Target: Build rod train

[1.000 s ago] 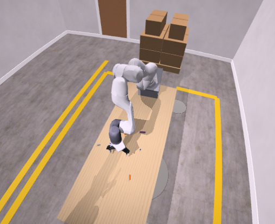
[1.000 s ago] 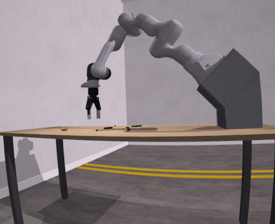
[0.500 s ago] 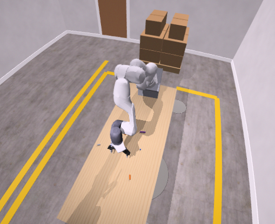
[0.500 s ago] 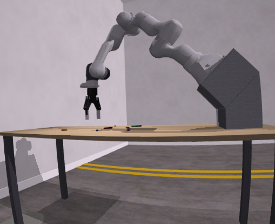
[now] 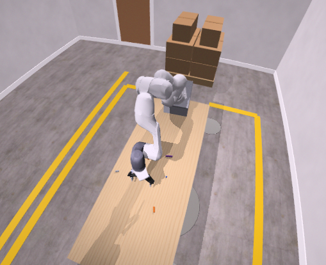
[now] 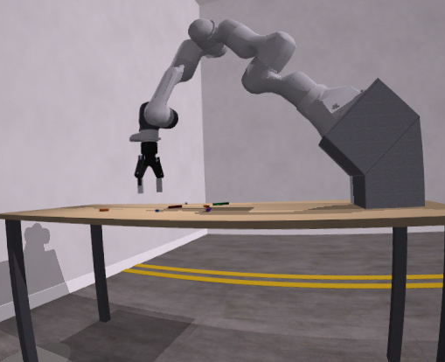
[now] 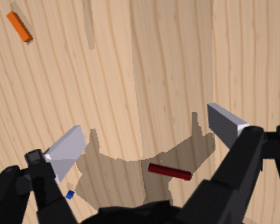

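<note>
My gripper [image 6: 149, 189] is open and empty, well above the wooden table. In the wrist view its fingers straddle the space over a red rod [image 7: 169, 171], which lies flat in the arm's shadow. A small blue rod [image 7: 69, 194] lies by the left finger and an orange rod [image 7: 19, 26] at the top left. In the overhead view the gripper [image 5: 141, 179] hides the red rod. There a grey rod [image 5: 116, 171] lies to its left, a purple rod [image 5: 169, 156] and the blue rod [image 5: 166, 176] to its right, and the orange rod [image 5: 154, 209] nearer the front.
From the side, a green rod [image 6: 220, 203] and a second orange rod [image 6: 205, 205] lie farther toward the robot's grey base [image 6: 374, 153]. All the rods lie apart from one another. Stacked cardboard boxes [image 5: 195, 48] stand behind the table.
</note>
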